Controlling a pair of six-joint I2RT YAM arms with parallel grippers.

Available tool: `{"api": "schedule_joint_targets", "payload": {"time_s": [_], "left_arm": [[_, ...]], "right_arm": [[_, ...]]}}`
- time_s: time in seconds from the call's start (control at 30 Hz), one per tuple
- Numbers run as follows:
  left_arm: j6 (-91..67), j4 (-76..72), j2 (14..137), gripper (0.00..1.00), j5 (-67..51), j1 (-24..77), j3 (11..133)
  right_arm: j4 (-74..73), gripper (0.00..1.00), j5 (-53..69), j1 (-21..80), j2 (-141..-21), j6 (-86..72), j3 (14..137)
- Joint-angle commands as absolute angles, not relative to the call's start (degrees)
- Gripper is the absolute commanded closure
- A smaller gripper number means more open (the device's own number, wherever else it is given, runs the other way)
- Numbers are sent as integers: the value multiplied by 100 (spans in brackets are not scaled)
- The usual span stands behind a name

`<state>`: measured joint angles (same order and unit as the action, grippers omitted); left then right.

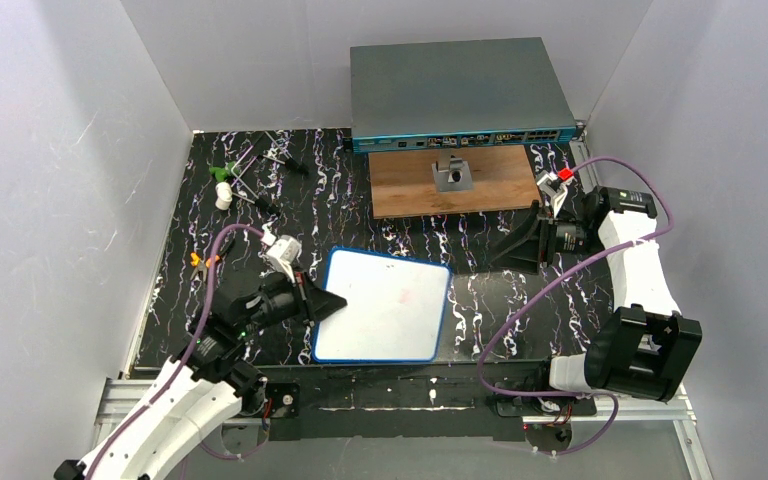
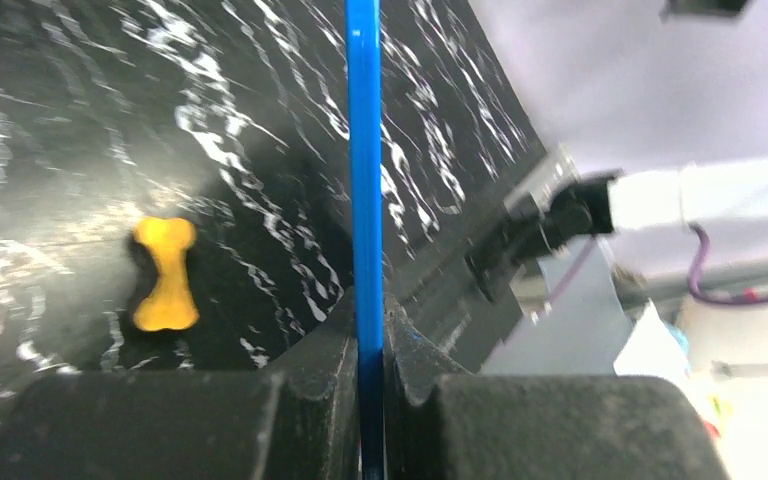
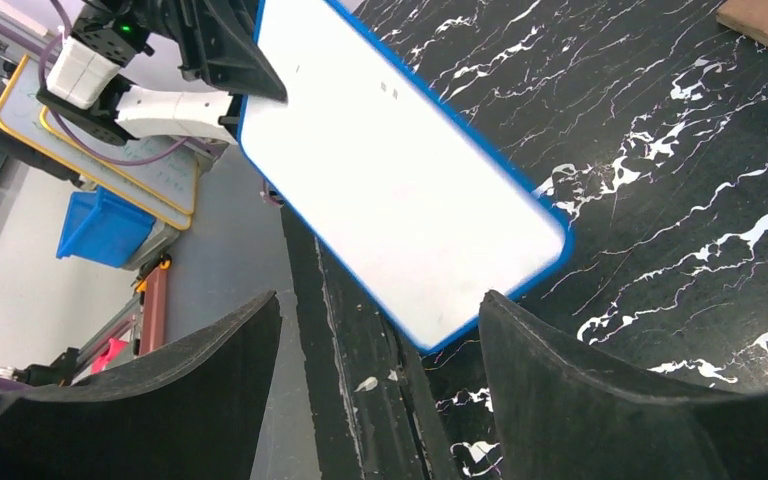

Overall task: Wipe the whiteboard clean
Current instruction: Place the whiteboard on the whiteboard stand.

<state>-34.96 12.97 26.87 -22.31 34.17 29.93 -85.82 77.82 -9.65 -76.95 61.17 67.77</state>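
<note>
The whiteboard [image 1: 385, 305] is white with a thin blue rim and is held up above the front middle of the black marbled table, looking almost wiped clean except for a faint smudge. My left gripper [image 1: 325, 303] is shut on its left edge. In the left wrist view the blue rim [image 2: 364, 150] runs straight up from between the closed jaws of the left gripper [image 2: 365, 330]. My right gripper [image 1: 520, 245] hovers to the right of the board, open and empty. From the right wrist the whiteboard [image 3: 400, 190] shows beyond the spread right gripper [image 3: 380, 300].
A large grey box with ports [image 1: 460, 90] stands at the back. A wooden board [image 1: 490, 185] in front of it carries a small metal piece [image 1: 452, 173]. An orange bone-shaped piece [image 2: 165, 275] lies on the table beneath the whiteboard. Small green and white items [image 1: 225, 180] sit at the back left.
</note>
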Motion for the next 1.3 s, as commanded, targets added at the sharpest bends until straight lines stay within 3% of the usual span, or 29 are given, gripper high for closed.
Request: {"api": "schedule_joint_targets", "payload": {"time_s": [0.0, 0.23, 0.43, 0.57, 0.8, 1.03, 1.27], "left_arm": [[-3610, 2245, 2316, 100, -316, 3311, 3730], [-3636, 2765, 2297, 100, 1718, 3313, 4376], [-2539, 1584, 3300, 100, 2153, 3258, 4841], [-1990, 836, 4293, 100, 1551, 2638, 5371], [-2505, -1020, 5763, 100, -715, 412, 5821], [-2397, -2024, 7228, 100, -1490, 10, 6898], [-2129, -3024, 8154, 100, -1702, -512, 7220]], "right_arm": [[-8667, 21, 7992, -1002, -7621, 6056, 6896], [-8574, 20, 8033, -1011, -7540, 5945, 6843], [-8307, 20, 8033, -1011, -7466, 5648, 6735], [-8299, 20, 8052, -1011, -7479, 5625, 6708], [-8131, 20, 8051, -1011, -7445, 5451, 6616], [-8061, 20, 8034, -1010, -7537, 5379, 6592], [-8001, 20, 8007, -1006, -7659, 5321, 6565]]}}
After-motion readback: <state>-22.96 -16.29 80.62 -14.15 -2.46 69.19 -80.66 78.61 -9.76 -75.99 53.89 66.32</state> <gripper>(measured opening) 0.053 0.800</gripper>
